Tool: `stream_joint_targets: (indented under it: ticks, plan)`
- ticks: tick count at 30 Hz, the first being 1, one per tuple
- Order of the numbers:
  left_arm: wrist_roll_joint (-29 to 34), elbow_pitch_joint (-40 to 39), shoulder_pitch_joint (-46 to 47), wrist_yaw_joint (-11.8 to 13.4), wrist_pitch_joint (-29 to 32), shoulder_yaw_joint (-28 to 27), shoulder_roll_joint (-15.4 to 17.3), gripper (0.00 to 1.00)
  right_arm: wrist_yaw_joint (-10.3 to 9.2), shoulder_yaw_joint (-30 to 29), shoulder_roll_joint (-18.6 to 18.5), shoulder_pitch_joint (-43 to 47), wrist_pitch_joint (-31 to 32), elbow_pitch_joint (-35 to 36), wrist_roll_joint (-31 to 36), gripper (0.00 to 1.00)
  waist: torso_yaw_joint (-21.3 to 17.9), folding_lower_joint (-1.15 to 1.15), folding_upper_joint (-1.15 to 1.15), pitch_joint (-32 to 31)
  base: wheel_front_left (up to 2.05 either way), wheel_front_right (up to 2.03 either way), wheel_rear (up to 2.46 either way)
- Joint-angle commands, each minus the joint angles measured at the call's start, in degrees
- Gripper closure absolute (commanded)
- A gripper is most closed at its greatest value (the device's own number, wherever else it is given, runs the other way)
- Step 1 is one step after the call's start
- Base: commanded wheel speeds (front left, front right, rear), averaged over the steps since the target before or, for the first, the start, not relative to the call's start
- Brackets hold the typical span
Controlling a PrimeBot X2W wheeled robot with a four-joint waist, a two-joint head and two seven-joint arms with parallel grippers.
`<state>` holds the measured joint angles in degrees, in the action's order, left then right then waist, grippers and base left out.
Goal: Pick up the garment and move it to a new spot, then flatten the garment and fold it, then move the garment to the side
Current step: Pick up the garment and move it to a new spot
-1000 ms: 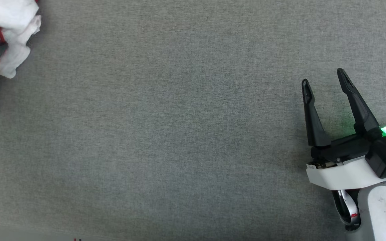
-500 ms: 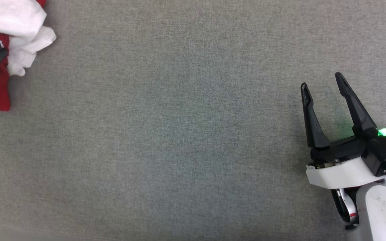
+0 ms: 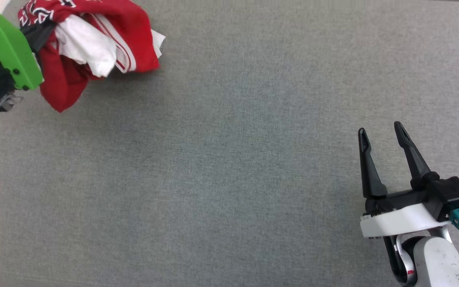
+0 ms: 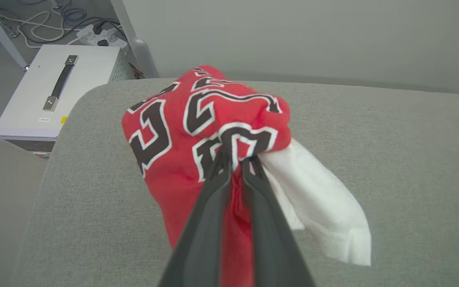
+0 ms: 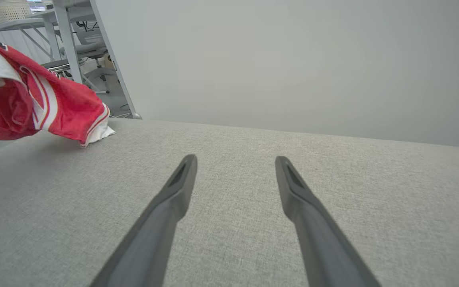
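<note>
Step in hand: the left gripper (image 4: 235, 157) is holding the garment (image 3: 94, 48) bunched, seemingly for the move. It would do well lifting the hanging folds clear of the grey table (image 3: 229, 179) and heading toward the middle.
Left fingers: pressing almost together, pinching the lettered red cloth.
Right gripper (image 3: 379, 133): fingers are standing spread, gripping nothing, at 4 o'clock.
Garment: hanging at 10 o'clock in the head view, white sleeve dangling.

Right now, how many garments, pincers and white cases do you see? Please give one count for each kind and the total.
garment: 1
pincers: 2 (left pincer, right pincer)
white case with handle: 1
Total: 4
</note>
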<state>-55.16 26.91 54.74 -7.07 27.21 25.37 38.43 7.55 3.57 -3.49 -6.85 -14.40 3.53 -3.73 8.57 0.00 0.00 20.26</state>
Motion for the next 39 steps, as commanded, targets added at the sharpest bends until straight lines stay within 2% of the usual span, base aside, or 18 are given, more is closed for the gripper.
stream_joint_targets:
  ticks: [1,7,12,15,16,23,26,29,34,36,39]
  plan:
    - [0.59,-1.84,-1.36,0.65,-0.34,0.18,-0.04,1.0,-0.06,-0.16,0.38,0.68,-0.44,-0.41,-0.67,0.0,-0.82,0.0,0.0,-6.4,0.0,0.0,0.0]
    - [0.24,-11.36,-3.68,3.39,-0.12,1.41,-2.86,1.0,-0.06,-0.24,0.58,2.0,-0.57,-1.29,-2.64,0.0,-3.37,0.0,0.0,-10.64,0.0,0.0,0.0]
    - [1.26,-16.49,-3.71,6.05,-1.56,3.18,-7.49,1.0,-0.06,-0.39,0.59,2.95,-0.59,-1.01,-4.37,0.0,-6.5,0.0,0.0,-12.67,0.0,0.0,0.0]
    - [2.02,-17.62,-3.5,6.6,-3.19,4.56,-10.74,1.0,-0.06,-0.66,0.6,3.4,-0.59,-0.88,-5.01,0.0,-8.52,0.0,0.0,-13.22,0.0,0.0,0.0]
    - [2.79,-17.38,-3.18,6.18,-4.76,5.71,-12.89,1.0,-0.06,-0.92,0.6,3.64,-0.59,-0.8,-5.24,0.0,-10.07,0.0,0.0,-13.32,0.0,0.0,0.0]
    - [7.01,-12.85,-3.28,2.0,-9.96,12.35,-18.19,1.0,-0.06,-1.79,0.6,3.5,-0.59,-0.51,-5.81,0.0,-14.6,0.0,0.0,-12.14,0.0,0.0,0.0]
    - [10.89,-10.84,-3.49,0.28,-10.99,18.32,-17.59,1.0,-0.06,-2.24,0.6,3.07,-0.6,-0.25,-6.19,0.0,-16.08,0.0,0.0,-10.87,0.0,0.0,0.0]
    - [12.42,-8.55,-4.2,-0.3,-11.23,24.26,-16.32,1.0,-0.06,-2.29,0.61,2.62,-0.6,-0.24,-6.55,0.0,-16.98,0.0,0.0,-9.63,0.0,0.0,0.0]
    - [13.69,-5.83,-2.32,-0.39,-12.76,39.25,-10.81,1.0,-0.06,-1.88,0.61,1.96,-0.6,-0.54,-7.04,0.0,-17.56,0.0,0.0,-7.89,0.0,0.0,0.0]
    - [12.86,-3.85,-0.97,-0.4,-14.25,43.14,-9.2,1.0,-0.06,-1.66,0.61,1.67,-0.6,-0.72,-7.13,0.0,-17.47,0.0,0.0,-7.43,0.0,0.0,0.0]
    - [12.83,-0.02,1.53,-0.4,-17.16,45.48,-7.83,1.0,-0.06,-1.58,0.61,1.31,-0.6,-0.84,-7.07,0.0,-16.93,0.0,0.0,-6.92,0.0,0.0,0.0]
